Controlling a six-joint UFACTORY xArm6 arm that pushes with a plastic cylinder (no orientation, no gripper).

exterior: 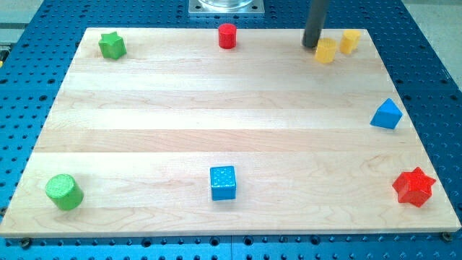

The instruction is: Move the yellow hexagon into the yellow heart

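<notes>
The yellow hexagon (325, 51) lies near the view's top right on the wooden board (216, 115). The yellow heart (350, 41) lies just to its upper right, a small gap between them. My tip (311, 45) stands at the hexagon's left side, very close to it or touching it. The rod rises out of the view's top.
A red cylinder (227, 35) at top centre. A green star (112, 45) at top left. A blue triangular block (387, 115) at the right edge. A red star (413, 187) at bottom right. A blue cube (223, 182) at bottom centre. A green cylinder (64, 192) at bottom left.
</notes>
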